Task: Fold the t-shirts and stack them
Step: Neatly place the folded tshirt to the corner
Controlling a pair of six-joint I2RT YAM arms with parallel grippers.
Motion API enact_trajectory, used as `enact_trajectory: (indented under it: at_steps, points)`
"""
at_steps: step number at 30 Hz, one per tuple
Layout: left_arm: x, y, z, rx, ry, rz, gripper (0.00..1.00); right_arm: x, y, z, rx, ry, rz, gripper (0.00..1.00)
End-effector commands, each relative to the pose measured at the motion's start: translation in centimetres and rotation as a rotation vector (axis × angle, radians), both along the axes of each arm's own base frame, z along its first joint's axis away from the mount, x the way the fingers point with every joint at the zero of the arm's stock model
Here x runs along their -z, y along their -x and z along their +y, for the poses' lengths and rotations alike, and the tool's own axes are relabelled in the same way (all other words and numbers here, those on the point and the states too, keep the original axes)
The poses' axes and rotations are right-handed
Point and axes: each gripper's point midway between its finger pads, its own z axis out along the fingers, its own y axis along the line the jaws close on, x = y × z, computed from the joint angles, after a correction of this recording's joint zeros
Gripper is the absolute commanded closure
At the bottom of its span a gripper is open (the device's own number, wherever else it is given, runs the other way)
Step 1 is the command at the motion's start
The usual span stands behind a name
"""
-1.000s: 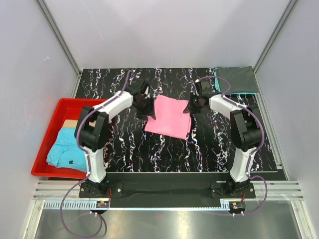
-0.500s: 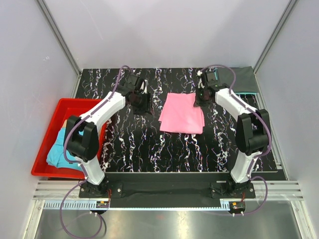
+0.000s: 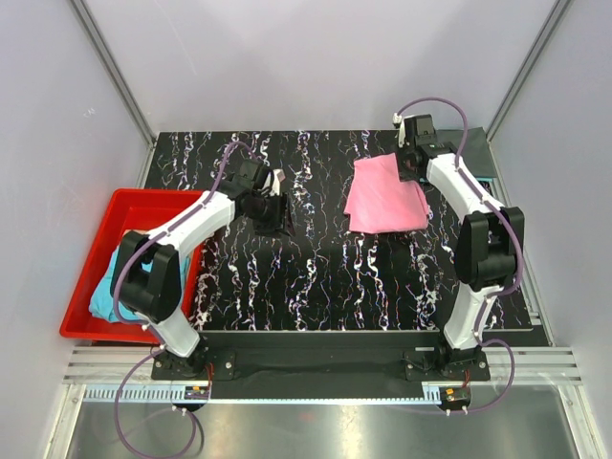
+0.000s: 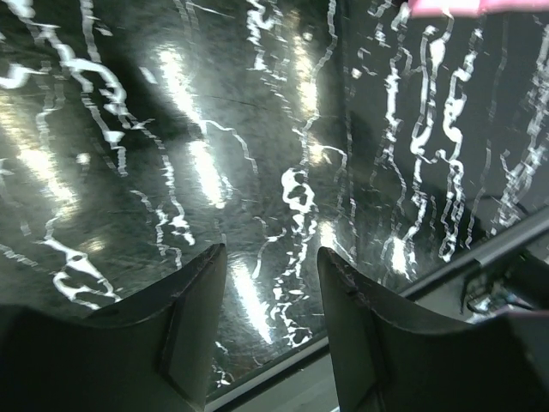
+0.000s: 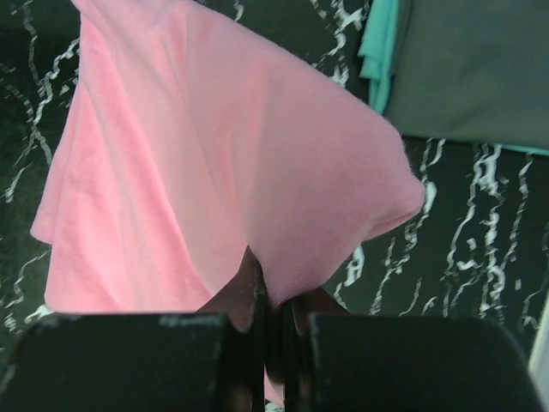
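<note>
My right gripper [image 5: 264, 287] is clenched on the pink shirt [image 5: 214, 172], fingers pinched tight together over a fold near the far right corner. From the pinch the cloth spreads back toward me and to the left, and most of it lies on the black marbled table [image 3: 316, 277]. Ahead and to the right of this gripper, in the table's far right corner, the grey shirt [image 5: 472, 69] lies flat. A teal shirt [image 5: 379, 51] shows as a strip under it, on the side facing the pink one. The pink cloth comes close beside that teal strip, but I cannot tell whether they touch.

My left gripper [image 4: 270, 292] is released. Its jaws stand apart with nothing between them, only bare table below. It hovers well to the left of the pink shirt, which shows in this wrist's view only as a sliver at the top right. Further left of this gripper, beside the table's left edge, a red bin [image 3: 86, 277] holds the light blue shirt [image 3: 103, 296], crumpled and partly hidden by my left arm.
</note>
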Motion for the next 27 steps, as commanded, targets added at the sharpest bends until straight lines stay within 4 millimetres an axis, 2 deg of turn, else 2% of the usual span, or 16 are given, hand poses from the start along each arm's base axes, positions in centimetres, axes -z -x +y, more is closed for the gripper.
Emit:
enact_trajectory:
  at_steps: [1, 2, 4, 5, 7, 10, 12, 16, 18, 19, 20, 22, 23, 25, 27]
  points:
    - [-3.4, 0.0, -2.3, 0.076, 0.130, -0.094, 0.48, -2.4, -3.6, -2.5, -0.022, 0.125, -0.103, 1.00]
    - [-3.6, 0.2, -2.5, 0.081, 0.138, -0.096, 0.48, -3.6, -4.5, -3.2, -0.010, 0.140, -0.130, 1.00]
    - [-4.0, 0.6, -2.7, 0.095, 0.151, -0.100, 0.48, -3.1, -5.5, -4.0, -0.016, 0.189, -0.116, 1.00]
    - [-4.1, 0.6, -2.8, 0.097, 0.158, -0.100, 0.48, -4.2, -6.3, -4.4, -0.010, 0.208, -0.143, 1.00]
    - [-4.4, 0.8, -2.9, 0.106, 0.171, -0.101, 0.48, -4.6, -7.1, -5.5, -0.010, 0.247, -0.149, 1.00]
    - [-4.5, 0.9, -3.1, 0.116, 0.183, -0.095, 0.48, -6.9, -8.5, -7.0, -0.006, 0.277, -0.195, 1.00]
    - [-4.5, 0.9, -3.2, 0.118, 0.186, -0.096, 0.47, -7.2, -8.9, -7.7, -0.012, 0.296, -0.196, 1.00]
    - [-4.1, 1.1, -3.2, 0.125, 0.185, -0.078, 0.47, -7.2, -10.1, -10.4, -0.024, 0.359, -0.199, 1.00]
    - [-4.1, 1.0, -3.3, 0.126, 0.187, -0.079, 0.47, -8.1, -10.8, -11.0, -0.022, 0.362, -0.218, 1.00]
    - [-4.1, 1.0, -3.3, 0.127, 0.187, -0.079, 0.47, -7.6, -11.0, -11.4, -0.025, 0.364, -0.207, 1.00]
    - [-4.0, 1.0, -3.3, 0.126, 0.185, -0.075, 0.47, -8.5, -11.4, -12.1, -0.015, 0.364, -0.226, 1.00]
    - [-4.0, 1.0, -3.3, 0.130, 0.187, -0.073, 0.47, -9.0, -11.8, -12.1, -0.022, 0.369, -0.229, 1.00]
    - [-4.0, 1.0, -3.4, 0.131, 0.190, -0.073, 0.47, -9.0, -11.6, -14.2, 0.002, 0.360, -0.218, 1.00]
    - [-3.8, 1.1, -3.5, 0.134, 0.195, -0.061, 0.47, -9.1, -12.4, -14.7, -0.005, 0.335, -0.232, 1.00]
    - [-3.8, 1.2, -3.6, 0.139, 0.203, -0.057, 0.47, -8.4, -12.5, -15.0, -0.024, 0.310, -0.207, 1.00]
